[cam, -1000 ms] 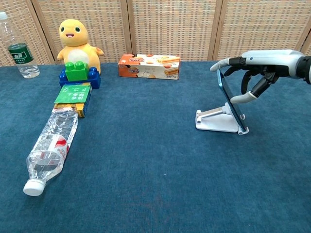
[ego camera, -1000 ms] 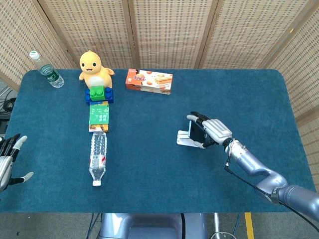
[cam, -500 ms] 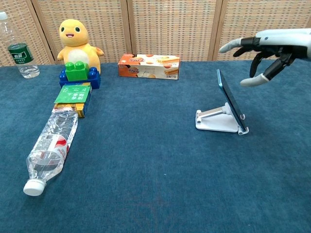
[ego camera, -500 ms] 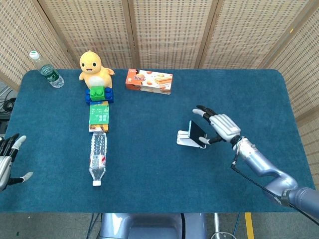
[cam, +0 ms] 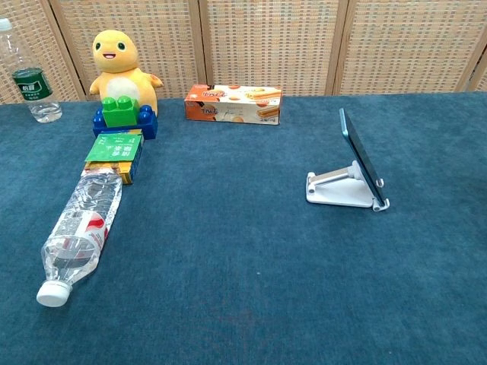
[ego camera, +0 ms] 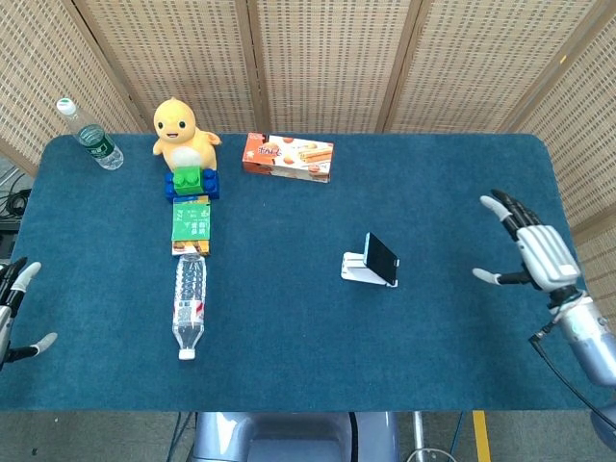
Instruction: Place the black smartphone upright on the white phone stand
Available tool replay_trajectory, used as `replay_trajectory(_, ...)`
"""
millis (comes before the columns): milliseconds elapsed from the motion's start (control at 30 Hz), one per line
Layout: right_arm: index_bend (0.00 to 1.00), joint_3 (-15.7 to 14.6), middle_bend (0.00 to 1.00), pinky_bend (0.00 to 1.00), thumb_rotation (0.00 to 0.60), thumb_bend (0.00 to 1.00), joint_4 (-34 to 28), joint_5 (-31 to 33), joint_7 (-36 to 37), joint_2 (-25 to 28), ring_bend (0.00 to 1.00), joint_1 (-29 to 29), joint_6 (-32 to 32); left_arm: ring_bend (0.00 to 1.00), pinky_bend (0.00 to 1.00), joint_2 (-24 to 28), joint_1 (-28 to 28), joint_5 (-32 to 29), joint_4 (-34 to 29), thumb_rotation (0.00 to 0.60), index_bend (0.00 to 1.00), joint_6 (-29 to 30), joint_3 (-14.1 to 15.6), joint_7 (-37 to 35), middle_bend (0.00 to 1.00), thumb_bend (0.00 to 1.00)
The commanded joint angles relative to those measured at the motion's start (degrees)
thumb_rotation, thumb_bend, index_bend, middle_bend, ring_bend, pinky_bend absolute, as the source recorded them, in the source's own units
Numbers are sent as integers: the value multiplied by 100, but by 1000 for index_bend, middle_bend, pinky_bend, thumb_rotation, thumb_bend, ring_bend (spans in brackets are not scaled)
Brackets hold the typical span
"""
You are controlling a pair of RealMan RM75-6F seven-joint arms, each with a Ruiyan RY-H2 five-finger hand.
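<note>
The black smartphone (ego camera: 381, 257) leans upright on the white phone stand (ego camera: 358, 269) right of the table's middle. In the chest view the smartphone (cam: 361, 156) shows edge-on, resting against the stand (cam: 338, 190). My right hand (ego camera: 532, 253) hovers well to the right of the stand, near the table's right edge, fingers spread and holding nothing. My left hand (ego camera: 10, 308) is at the left edge of the head view, fingers apart and empty. Neither hand shows in the chest view.
A clear water bottle (ego camera: 189, 305) lies on its side at the left, behind it a green box (ego camera: 192, 224), toy blocks (ego camera: 191, 182) and a yellow plush (ego camera: 182, 129). A snack box (ego camera: 288, 157) sits at the back, an upright bottle (ego camera: 89, 135) at the far left corner.
My right hand let go of the smartphone and drew away to the right, leaving the chest view. The phone stays leaning on the stand. My left hand shifted slightly left.
</note>
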Motion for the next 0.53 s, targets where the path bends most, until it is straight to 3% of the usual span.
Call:
replay_trajectory(33, 0, -242, 0, 0, 600, 0, 313, -92, -127, -100, 0, -572, 627, 0, 0, -11, 26, 59, 15, 600, 0, 55, 22, 13, 0, 2)
replay_trajectory(300, 0, -581, 0, 0, 600, 0, 23, -70, -960, -145, 0, -1437, 1371, 0, 0, -113, 163, 212, 94, 600, 0, 421, 19, 213, 0, 0)
replay_trajectory(533, 0, -462, 0, 0, 600, 0, -708, 293, -1769, -171, 0, -1853, 1725, 0, 0, -235, 279, 366, 194, 600, 0, 740, 9, 236, 0, 0)
